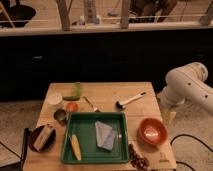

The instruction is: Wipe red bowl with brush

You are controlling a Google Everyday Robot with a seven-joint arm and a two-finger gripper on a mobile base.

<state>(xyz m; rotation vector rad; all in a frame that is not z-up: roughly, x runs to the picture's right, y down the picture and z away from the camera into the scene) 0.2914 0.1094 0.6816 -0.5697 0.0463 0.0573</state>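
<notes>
Gripper: pale gripper (169, 116) hangs under the white robot arm (187, 85) at the right edge of the wooden table (107, 90); how far open it is cannot be told
Red bowl: wide round orange-red bowl with a pale shiny inside (152, 131), near right on the table, just right of the green plastic tray (87, 131)
Brush: short white-handled brush with a dark round head (131, 100), flat on the table, far of the tray, left of the gripper and apart from it
</notes>
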